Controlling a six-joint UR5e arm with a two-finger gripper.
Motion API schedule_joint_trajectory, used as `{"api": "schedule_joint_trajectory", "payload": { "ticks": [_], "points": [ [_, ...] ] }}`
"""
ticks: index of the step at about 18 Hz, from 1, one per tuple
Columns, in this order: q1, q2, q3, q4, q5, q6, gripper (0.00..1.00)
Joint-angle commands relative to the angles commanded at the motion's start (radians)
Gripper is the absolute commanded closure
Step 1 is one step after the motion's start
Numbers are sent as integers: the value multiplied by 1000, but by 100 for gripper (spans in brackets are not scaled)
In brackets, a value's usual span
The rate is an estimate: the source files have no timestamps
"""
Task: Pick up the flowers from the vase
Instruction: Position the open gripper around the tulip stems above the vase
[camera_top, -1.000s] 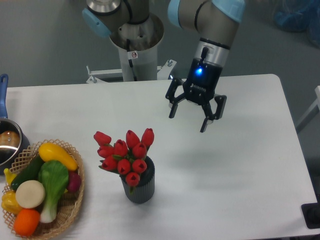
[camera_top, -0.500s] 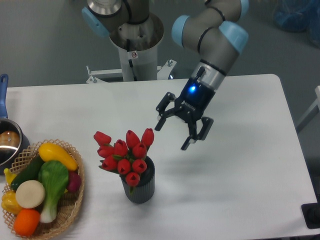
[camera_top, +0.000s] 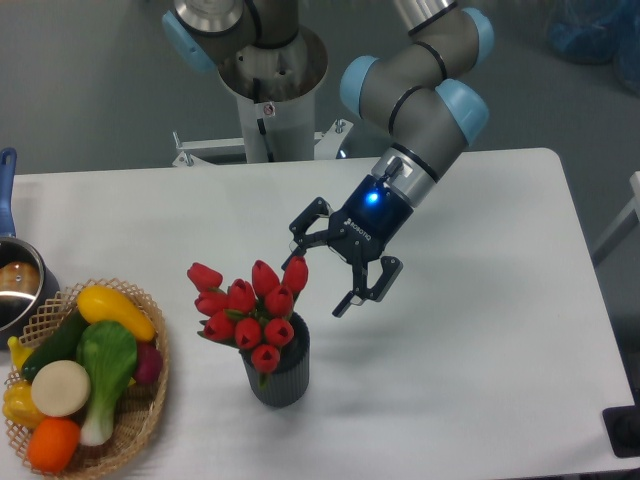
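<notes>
At the lower left of the frame sits a woven wicker basket (camera_top: 150, 400) piled with smooth toy vegetables (camera_top: 80, 370) in yellow, green, white and orange. Right of it, low in the centre, stands the vase (camera_top: 277, 372), a small dark grey cylinder with vertical ribs, on the matte white table (camera_top: 480, 380). The flowers (camera_top: 250, 305), glossy red tulip buds with a little green showing, stand in its mouth and spread wider than it. Just beyond and right of the buds hangs the gripper (camera_top: 322, 273), black, its two fingers spread apart and holding nothing, one fingertip close by the rightmost bud. At the left edge a metal pot (camera_top: 18, 285) with a blue handle shows. Farther back, the arm's grey and pale blue joints rise before a grey floor.
</notes>
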Motion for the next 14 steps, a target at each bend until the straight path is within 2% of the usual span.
{"api": "schedule_joint_trajectory", "payload": {
  "ticks": [4,14],
  "points": [
    [-38,-26,48,0,2,-38,0],
    [-87,-66,71,5,-3,-25,0]
  ]
}}
